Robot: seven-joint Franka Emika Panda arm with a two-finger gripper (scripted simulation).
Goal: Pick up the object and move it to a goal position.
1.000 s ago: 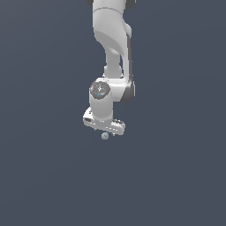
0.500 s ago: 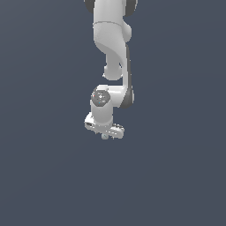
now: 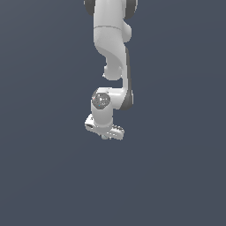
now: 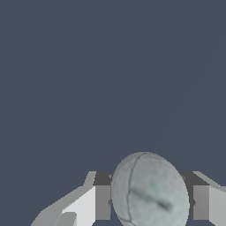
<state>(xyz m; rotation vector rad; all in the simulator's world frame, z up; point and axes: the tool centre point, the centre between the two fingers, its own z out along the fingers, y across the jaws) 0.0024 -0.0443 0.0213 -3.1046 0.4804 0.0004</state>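
**Ball seated between the fingers, arm hanging over a plain grey field**

Exterior view: the white Panda arm [image 3: 112, 53] comes down from the top edge of the frame, bends at a rounded joint and ends in the gripper [image 3: 105, 135] slightly towards the exterior view's left of centre. The hand body sits tilted, its lower edge running down towards the exterior view's right. Only a small stub of the fingers shows beneath the hand. The ball itself can just be made out from this camera; it is a small pale bit just below the fingers. The background [image 3: 176, 176] is a uniform dark slate grey, with no visible edge or horizon.

Wrist view: the ball [image 4: 150, 190] fills the gap between the two fingers [image 4: 90, 203]. It is pale grey, matte, with a faint green spot near its middle and thin dark seam lines curving across its surface. One finger flanks it on each side; the dark inner pads meet the ball's outline on both sides with no gap visible. The ball covers the inner ends of both pads.

Jaw state: clamped on the ball, contact on both sides.

Ball location: in the gripper, between the fingertips, with only the flat grey background behind it.
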